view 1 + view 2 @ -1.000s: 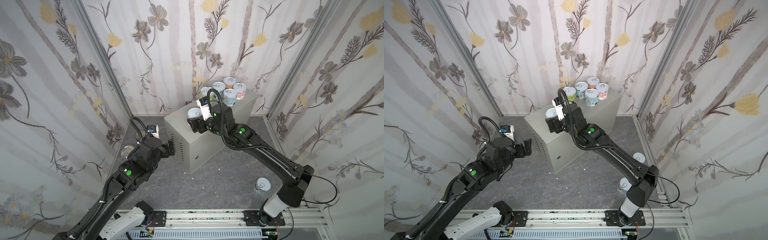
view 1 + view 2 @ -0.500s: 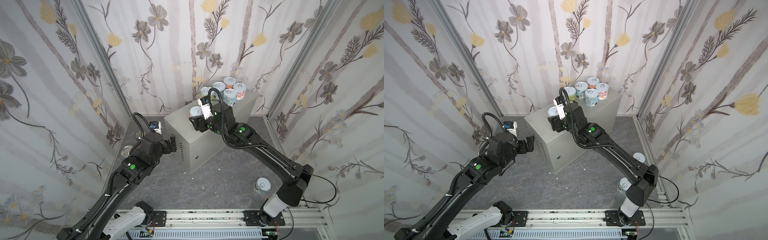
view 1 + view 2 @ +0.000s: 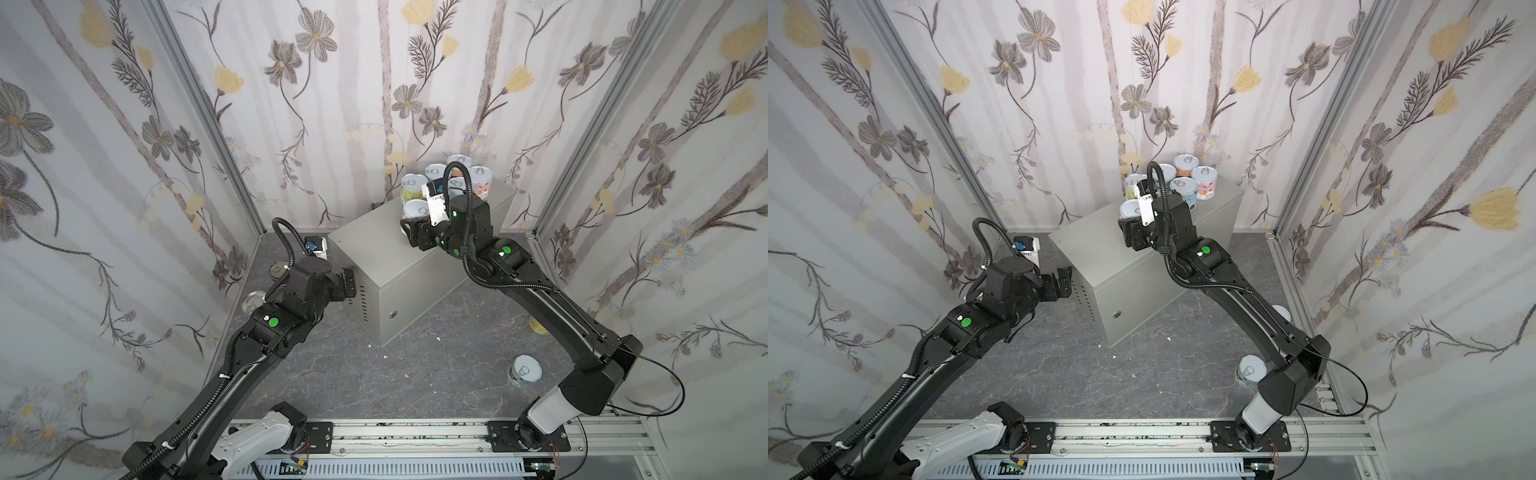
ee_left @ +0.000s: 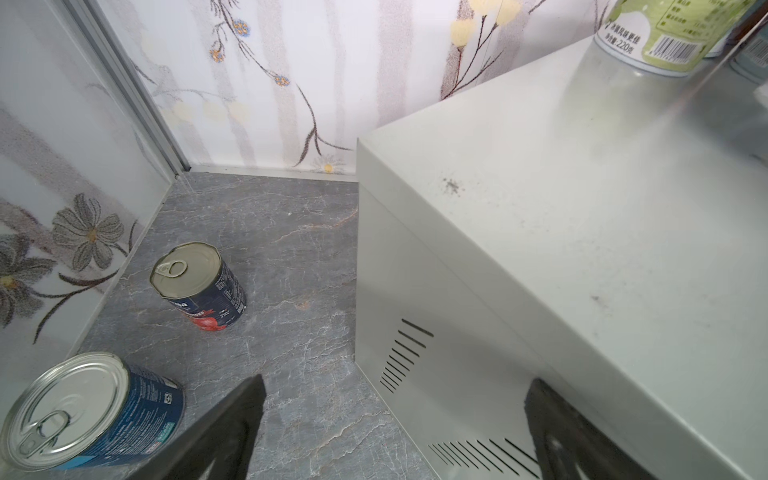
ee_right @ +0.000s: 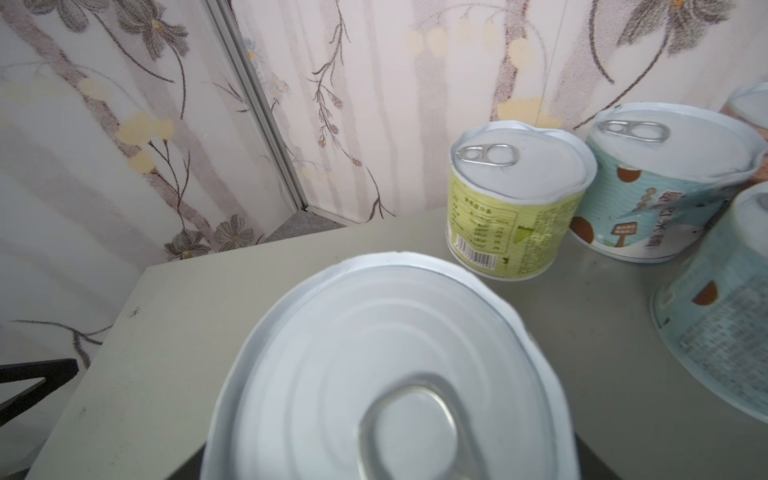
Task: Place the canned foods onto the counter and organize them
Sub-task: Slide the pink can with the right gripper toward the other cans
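Five short cans point(image 3: 1183, 189) stand clustered on the worktop point(image 3: 374, 257), upper centre. The right gripper point(image 3: 411, 222) jaws clasp a sixth can point(image 3: 412, 206) just beside them. The left gripper point(image 4: 395, 432) jaws gape wide, empty. Four wait on the floor point(image 3: 415, 374): blue can point(image 4: 95, 415), navy-red can point(image 4: 203, 286), and two white-lidded cans point(image 3: 525, 371) lower right.
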Available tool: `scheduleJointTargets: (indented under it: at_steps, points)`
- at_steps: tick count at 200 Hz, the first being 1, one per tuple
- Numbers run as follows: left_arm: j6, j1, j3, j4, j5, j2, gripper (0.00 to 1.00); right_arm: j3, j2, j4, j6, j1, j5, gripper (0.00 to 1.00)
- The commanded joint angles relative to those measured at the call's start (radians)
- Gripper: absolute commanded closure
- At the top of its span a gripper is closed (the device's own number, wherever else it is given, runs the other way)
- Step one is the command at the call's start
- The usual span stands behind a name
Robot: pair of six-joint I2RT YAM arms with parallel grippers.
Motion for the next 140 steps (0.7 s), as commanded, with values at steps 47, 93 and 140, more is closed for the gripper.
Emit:
scheduleJointTargets:
  at_steps: [47,93,140]
  points:
    - [-0.002,0.003,0.007,0.077,0.039,-0.016,0.0,0.073,0.021,0.018,-0.029,-0.092,-0.013,0.4]
    - [0.004,0.003,0.009,0.075,0.04,-0.036,0.0,0.101,0.05,-0.005,-0.036,-0.123,-0.006,0.4]
    - [-0.002,0.003,-0.001,0.075,0.048,-0.047,0.0,0.122,0.089,-0.008,-0.037,-0.122,-0.001,0.4]
